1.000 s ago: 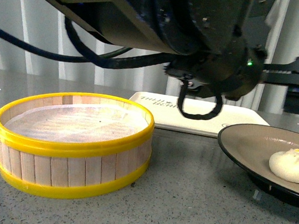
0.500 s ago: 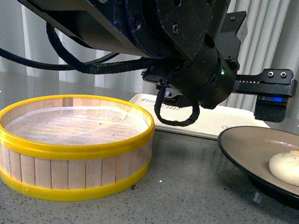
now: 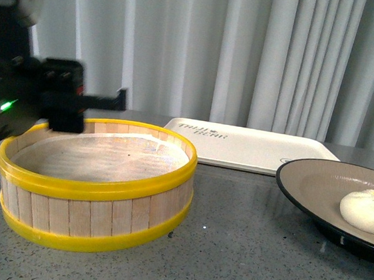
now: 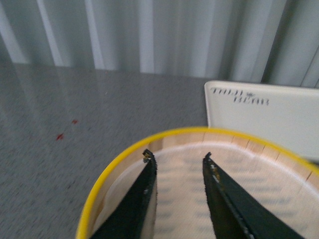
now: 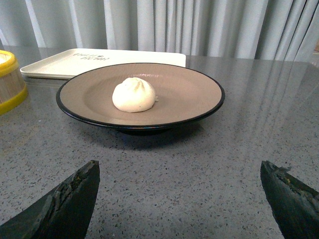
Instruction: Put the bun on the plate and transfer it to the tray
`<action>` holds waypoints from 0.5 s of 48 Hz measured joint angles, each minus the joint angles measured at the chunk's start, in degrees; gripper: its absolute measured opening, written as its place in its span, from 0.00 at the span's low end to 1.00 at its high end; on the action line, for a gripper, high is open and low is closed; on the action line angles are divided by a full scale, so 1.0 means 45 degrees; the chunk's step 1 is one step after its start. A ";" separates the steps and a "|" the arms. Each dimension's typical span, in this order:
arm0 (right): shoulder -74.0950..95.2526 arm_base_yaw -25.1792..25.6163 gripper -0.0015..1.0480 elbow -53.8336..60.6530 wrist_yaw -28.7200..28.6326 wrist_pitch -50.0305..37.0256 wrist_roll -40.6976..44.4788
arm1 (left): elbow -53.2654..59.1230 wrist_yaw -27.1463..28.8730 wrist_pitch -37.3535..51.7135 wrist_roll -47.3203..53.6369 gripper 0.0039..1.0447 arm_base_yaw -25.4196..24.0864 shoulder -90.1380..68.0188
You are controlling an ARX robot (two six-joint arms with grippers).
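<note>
The cream-white bun (image 3: 366, 211) lies on the beige-grey, black-rimmed plate (image 3: 309, 183) at the right; both also show in the right wrist view, bun (image 5: 133, 94) on plate (image 5: 189, 94). The off-white tray (image 3: 253, 147) with dark lettering lies flat behind the plate; it also shows in the left wrist view (image 4: 269, 119) and the right wrist view (image 5: 60, 62). My left gripper (image 4: 177, 158) is open and empty above the wooden steamer (image 4: 189, 199); its arm (image 3: 17, 102) shows at the far left. My right gripper (image 5: 179, 172) is wide open and empty, low over the table, short of the plate.
The round wooden steamer (image 3: 95, 184) with yellow rims stands at the left, lined with white paper and holding nothing. The grey speckled table (image 3: 241, 259) lies under everything. Pale curtains (image 3: 249, 53) hang behind the table.
My left arm has swung from the top centre of the front view away to the far left. The bun, plate, tray and steamer have not moved.
</note>
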State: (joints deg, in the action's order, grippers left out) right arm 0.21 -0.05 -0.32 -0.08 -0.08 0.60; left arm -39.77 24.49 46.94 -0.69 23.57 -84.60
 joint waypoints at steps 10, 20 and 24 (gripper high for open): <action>0.0000 0.0000 0.92 0.0000 0.0005 0.0000 0.0000 | 0.2890 -0.1394 0.0539 0.0083 0.04 -0.0913 0.1690; 0.0000 0.0000 0.92 0.0000 0.0000 0.0000 0.0000 | 0.5115 -0.2443 0.0729 0.0087 0.04 -0.2234 0.3823; 0.0000 0.0000 0.92 0.0000 0.0005 0.0000 0.0000 | 0.5785 -0.2895 0.0641 0.0087 0.04 -0.2599 0.4575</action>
State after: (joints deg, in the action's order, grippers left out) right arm 0.21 -0.05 -0.32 -0.05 -0.08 0.60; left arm -13.74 11.46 49.82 -0.30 11.88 -64.01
